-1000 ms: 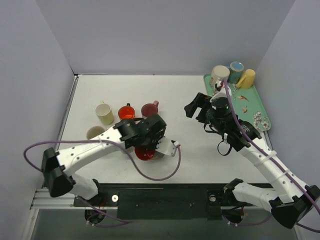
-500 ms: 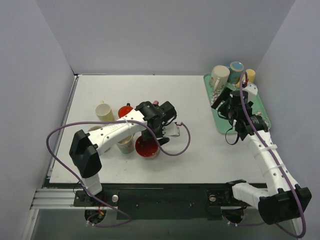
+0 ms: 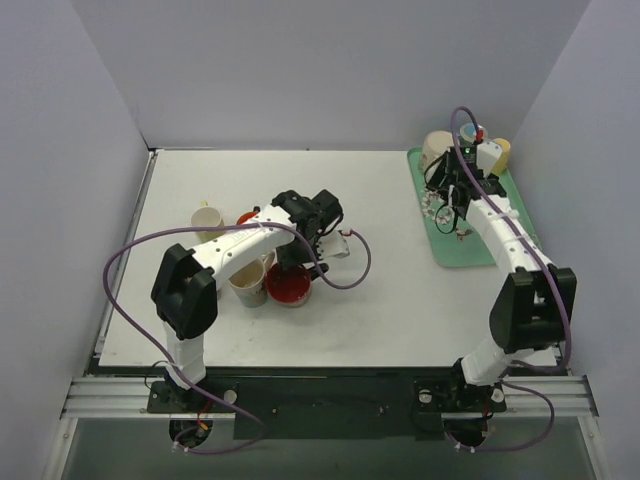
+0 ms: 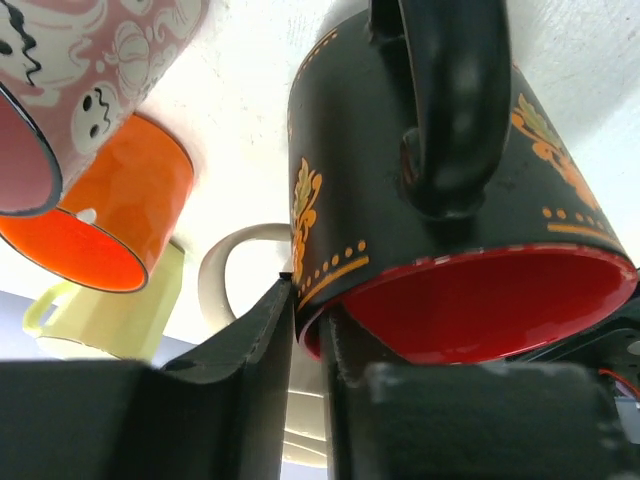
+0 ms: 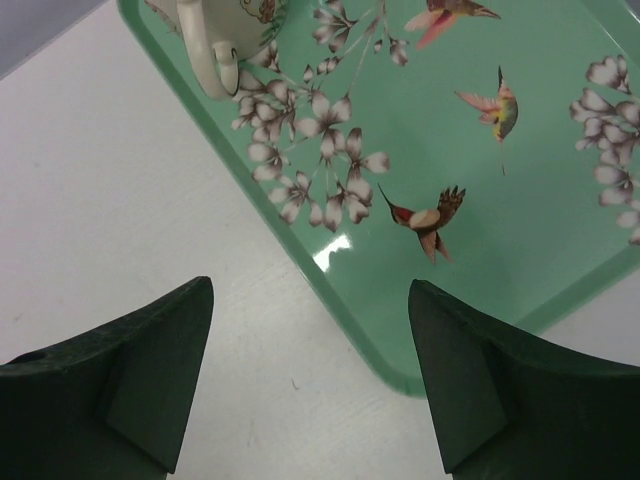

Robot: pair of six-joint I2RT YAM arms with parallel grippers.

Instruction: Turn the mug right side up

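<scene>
Left wrist view: black mug (image 4: 350, 170), red inside, pinched at its rim by the narrow left tool (image 4: 308, 312).
It stands mouth-up on the surface (image 3: 400, 300); right tool (image 5: 308, 290) gapes wide over the edge of a green tray (image 5: 520, 200) holding a cream mug (image 5: 215, 40).

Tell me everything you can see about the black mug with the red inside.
The black mug looks like glazed ceramic, with orange leaf-and-dot patterns, a black loop handle and a glossy red inside. It appears to stand mouth up on the table, close beside a cream mug. The left gripper pinches its rim, one finger on either side.
</scene>
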